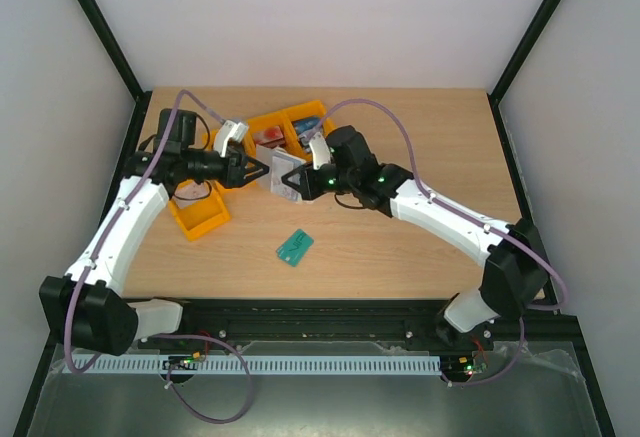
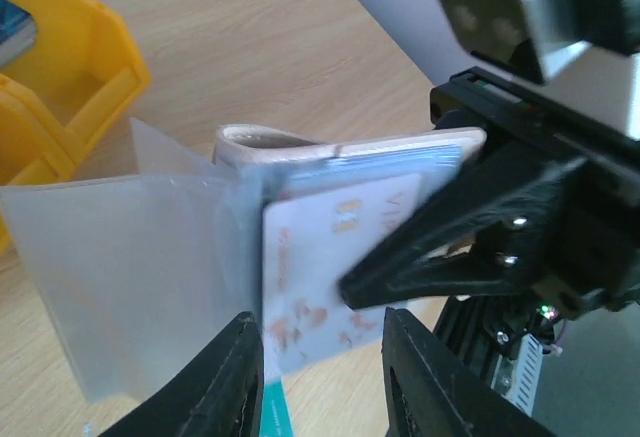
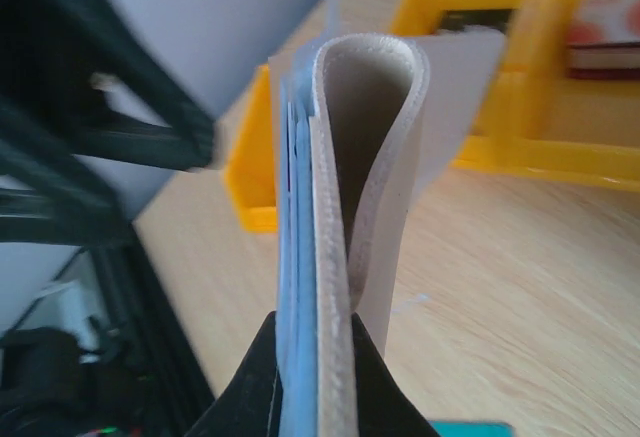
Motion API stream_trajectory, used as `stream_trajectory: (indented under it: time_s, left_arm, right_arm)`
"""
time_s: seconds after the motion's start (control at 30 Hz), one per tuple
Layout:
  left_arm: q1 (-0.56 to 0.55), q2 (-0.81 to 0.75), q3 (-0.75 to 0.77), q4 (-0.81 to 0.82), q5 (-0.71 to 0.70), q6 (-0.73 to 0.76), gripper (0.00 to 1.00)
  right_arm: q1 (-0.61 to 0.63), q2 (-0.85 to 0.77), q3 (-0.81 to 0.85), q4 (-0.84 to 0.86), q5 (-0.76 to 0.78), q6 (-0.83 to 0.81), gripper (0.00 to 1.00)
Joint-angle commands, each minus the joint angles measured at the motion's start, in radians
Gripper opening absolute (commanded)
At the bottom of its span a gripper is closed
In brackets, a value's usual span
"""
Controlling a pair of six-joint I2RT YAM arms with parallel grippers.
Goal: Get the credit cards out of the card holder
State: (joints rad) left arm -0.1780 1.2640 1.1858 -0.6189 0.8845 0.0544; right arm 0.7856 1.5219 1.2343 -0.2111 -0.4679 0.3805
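Nearest in the overhead view: both arm bases at the near edge of the table (image 1: 430,157), then a teal card (image 1: 294,247) flat on the wood, apart from everything else. Farther in, left gripper (image 1: 258,169) and right gripper (image 1: 300,183) tip to tip over the middle, with the card holder (image 1: 283,173) lifted off the table between them. Around them, yellow bins (image 1: 198,215) (one just left, more at the far side).

Closest in the left wrist view: black fingers (image 2: 225,387) of the left gripper (image 2: 322,382), spread with a clear gap, pinching nothing. Just past that gap, a pale card (image 2: 320,247) with pinkish print, partly out of the card holder (image 2: 340,145), its lower edge down at the fingers. Clear pocket sleeve (image 2: 120,267) fanned out to the left. From the right, one black finger of the right gripper (image 2: 400,262) laid across the card's right part. Yellow bin (image 2: 70,87) at far left.

Closest in the right wrist view: fingers (image 3: 250,392) of the right gripper (image 3: 315,387), pressed onto the card holder (image 3: 365,137) seen edge-on (beige cover bent into a loop, blue-grey leaves packed on its left). Behind, blurred yellow bins (image 3: 520,147) on the wood; teal corner (image 3: 470,428) at the bottom edge.
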Motion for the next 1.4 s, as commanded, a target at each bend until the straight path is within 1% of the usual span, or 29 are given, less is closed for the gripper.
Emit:
stream_trajectory:
  time_s: [0.0, 0.1, 0.2, 0.23, 0.3, 0.4, 0.5, 0.6, 0.63, 0.67, 0.73, 0.77, 0.87, 0.9, 0.97, 1.0, 1.03, 1.2, 1.3, 1.37]
  left_arm:
    - [0.005, -0.014, -0.036, -0.016, 0.091, 0.021, 0.35]
    - [0.005, -0.019, -0.046, -0.021, 0.118, 0.033, 0.31]
    - [0.005, -0.021, -0.049, -0.023, 0.117, 0.037, 0.23]
    - [0.005, -0.023, -0.049, -0.025, 0.112, 0.041, 0.23]
    - [0.005, -0.024, -0.052, -0.029, 0.13, 0.05, 0.23]
    - [0.004, -0.025, -0.056, -0.046, 0.23, 0.071, 0.24]
    - [-0.003, -0.022, -0.047, -0.069, 0.274, 0.103, 0.26]
    - [-0.006, -0.019, -0.039, -0.078, 0.302, 0.116, 0.29]
    - [-0.007, -0.018, -0.036, -0.076, 0.305, 0.114, 0.27]
    - [-0.008, -0.018, -0.035, -0.069, 0.302, 0.107, 0.22]
    - [-0.008, -0.018, -0.04, -0.04, 0.275, 0.076, 0.05]
    - [-0.008, -0.017, -0.043, -0.034, 0.264, 0.07, 0.03]
    - [-0.001, -0.019, -0.046, -0.032, 0.27, 0.069, 0.02]
    - [0.009, -0.023, -0.045, -0.03, 0.277, 0.068, 0.02]
    - [0.037, -0.03, -0.046, -0.022, 0.291, 0.053, 0.02]
    - [0.05, -0.033, -0.047, -0.014, 0.291, 0.04, 0.02]
    - [0.058, -0.036, -0.049, -0.005, 0.287, 0.027, 0.02]
    - [0.077, -0.038, -0.051, 0.004, 0.273, 0.017, 0.02]
    - [0.088, -0.04, -0.048, -0.002, 0.279, 0.023, 0.02]
    - [0.093, -0.041, -0.048, -0.005, 0.282, 0.029, 0.02]
  right_arm:
    - [-0.006, -0.065, -0.046, 0.227, -0.297, -0.005, 0.02]
    - [-0.01, -0.08, -0.082, 0.314, -0.376, 0.029, 0.02]
    - [-0.015, -0.082, -0.101, 0.381, -0.41, 0.065, 0.02]
    - [-0.016, -0.084, -0.106, 0.401, -0.424, 0.076, 0.02]
    - [-0.018, -0.086, -0.12, 0.439, -0.442, 0.097, 0.02]
    - [-0.026, -0.083, -0.131, 0.48, -0.436, 0.122, 0.02]
    - [-0.04, -0.061, -0.128, 0.535, -0.424, 0.171, 0.02]
    - [-0.042, -0.026, -0.109, 0.558, -0.366, 0.214, 0.02]
    - [-0.042, -0.008, -0.097, 0.554, -0.351, 0.22, 0.02]
    - [-0.042, 0.006, -0.085, 0.553, -0.345, 0.229, 0.02]
    - [-0.042, 0.038, -0.064, 0.563, -0.347, 0.24, 0.02]
    - [-0.042, 0.052, -0.058, 0.573, -0.355, 0.245, 0.02]
    - [-0.047, 0.064, -0.061, 0.613, -0.386, 0.25, 0.02]
    - [-0.053, 0.059, -0.08, 0.639, -0.403, 0.263, 0.07]
    - [-0.074, 0.048, -0.128, 0.714, -0.449, 0.299, 0.23]
    - [-0.083, 0.043, -0.151, 0.735, -0.459, 0.305, 0.27]
    - [-0.091, 0.039, -0.169, 0.745, -0.463, 0.307, 0.29]
    - [-0.124, 0.026, -0.223, 0.766, -0.485, 0.317, 0.29]
    - [-0.14, 0.008, -0.256, 0.802, -0.522, 0.33, 0.32]
    - [-0.143, -0.003, -0.269, 0.813, -0.543, 0.331, 0.3]
